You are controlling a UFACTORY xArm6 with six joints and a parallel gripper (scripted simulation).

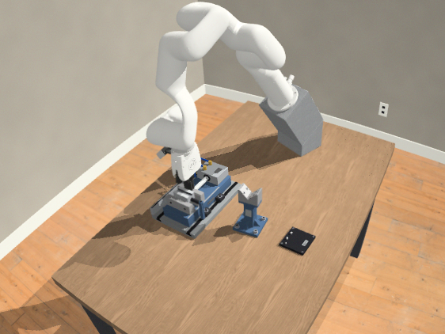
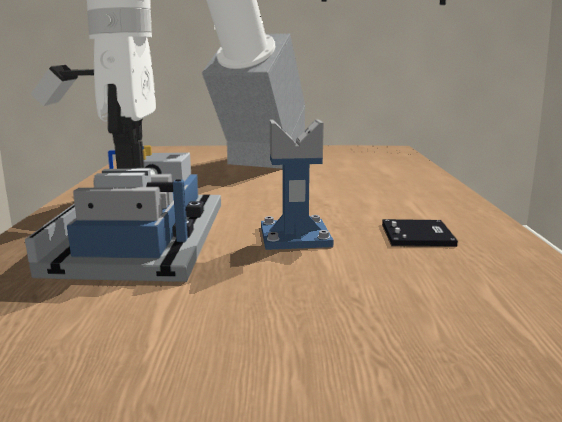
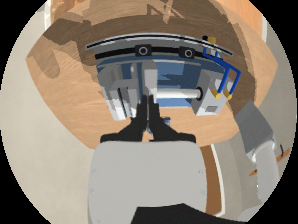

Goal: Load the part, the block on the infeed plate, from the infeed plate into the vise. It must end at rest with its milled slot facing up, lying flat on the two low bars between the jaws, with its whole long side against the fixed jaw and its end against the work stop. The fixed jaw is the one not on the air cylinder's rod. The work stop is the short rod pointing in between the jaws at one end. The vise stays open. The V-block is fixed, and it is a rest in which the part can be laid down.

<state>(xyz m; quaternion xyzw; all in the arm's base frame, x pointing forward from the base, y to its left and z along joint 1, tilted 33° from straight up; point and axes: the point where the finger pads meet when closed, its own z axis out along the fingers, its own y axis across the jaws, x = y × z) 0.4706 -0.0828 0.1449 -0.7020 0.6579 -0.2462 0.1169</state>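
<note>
The blue vise (image 1: 192,199) stands on its grey base at the table's left, and also shows in the exterior view (image 2: 122,220). My gripper (image 1: 189,184) is shut with nothing between the fingers; its black fingers (image 2: 126,150) point straight down onto the gap between the jaws. A light grey block, the part (image 1: 181,195), lies low between the jaws, mostly hidden by them and by my fingers. The fixed jaw (image 2: 117,204) has two holes. The air cylinder (image 1: 214,172) and its rod sit behind. In the wrist view my fingertips (image 3: 148,115) touch together over the vise (image 3: 160,76). The black infeed plate (image 1: 297,240) holds no block.
The blue V-block stand (image 1: 252,210) is bolted just right of the vise, with its grey V on top (image 2: 296,140). The work stop's blue post and black knob (image 2: 189,207) are at the vise's right end. The arm's grey base (image 1: 294,120) stands at the table's back.
</note>
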